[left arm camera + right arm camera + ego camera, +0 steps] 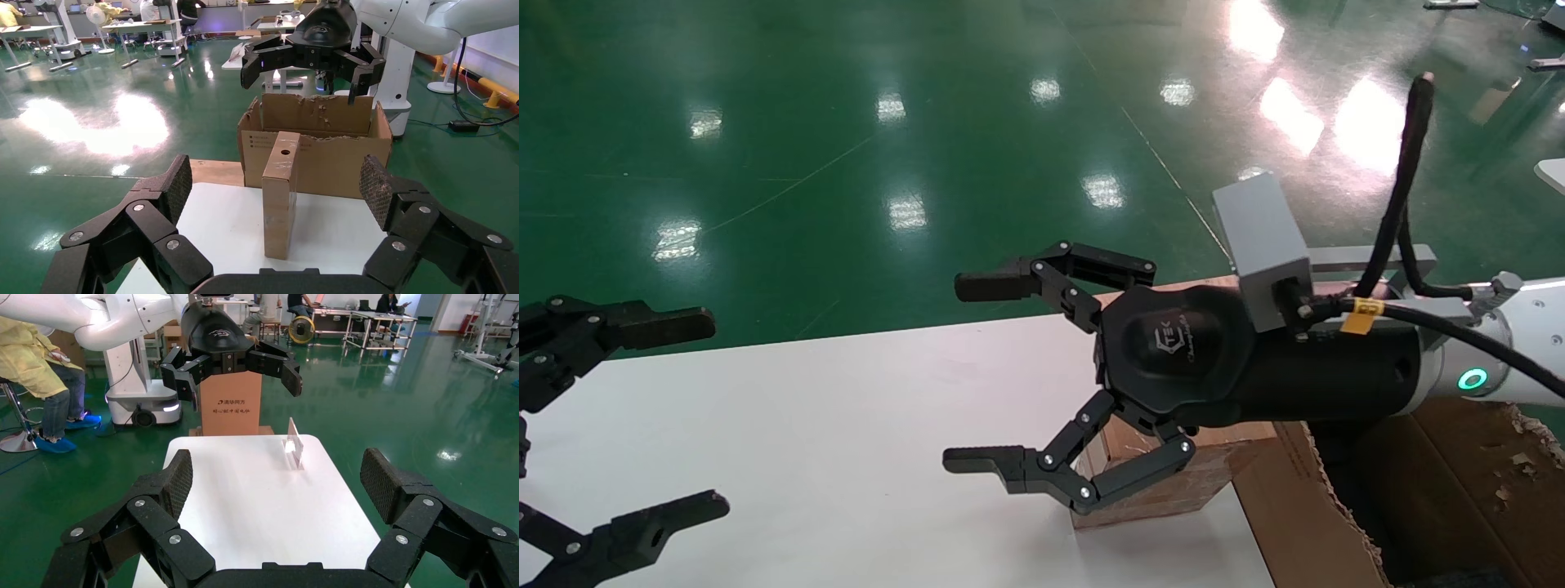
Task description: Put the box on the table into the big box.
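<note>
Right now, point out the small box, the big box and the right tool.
small box (280,196), left wrist view, on its narrow front side.
big box (330,168), left wrist view, on its front wall.
right tool (977,380), head view, midway between its open fingertips.

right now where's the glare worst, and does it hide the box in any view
Head view: bright ceiling-light glare on the green floor, away from the box, which the right gripper partly covers. Left wrist view: a big glare patch on the floor; the box stays clear.
</note>
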Robot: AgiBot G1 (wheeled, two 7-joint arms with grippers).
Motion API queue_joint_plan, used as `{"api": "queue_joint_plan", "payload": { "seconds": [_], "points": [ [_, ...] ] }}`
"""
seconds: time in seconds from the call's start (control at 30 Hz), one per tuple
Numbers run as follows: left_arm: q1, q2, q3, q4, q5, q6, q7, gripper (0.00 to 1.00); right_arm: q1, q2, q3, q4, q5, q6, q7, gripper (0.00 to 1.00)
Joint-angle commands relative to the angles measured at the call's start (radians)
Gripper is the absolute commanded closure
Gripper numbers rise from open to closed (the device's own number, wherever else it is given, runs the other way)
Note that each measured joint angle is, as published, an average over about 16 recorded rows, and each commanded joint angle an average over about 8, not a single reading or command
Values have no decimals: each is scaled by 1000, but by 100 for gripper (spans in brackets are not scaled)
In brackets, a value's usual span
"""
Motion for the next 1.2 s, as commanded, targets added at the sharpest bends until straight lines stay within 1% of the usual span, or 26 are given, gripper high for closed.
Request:
{"api": "queue_joint_plan", "payload": {
  "seconds": [0.03,1.2],
  "points": [
    [0,0,0,0,0,0,0,0,0,0,0,0,0,0,0,0],
    [0,0,0,0,0,0,0,0,0,0,0,0,0,0,0,0]
  ]
}}
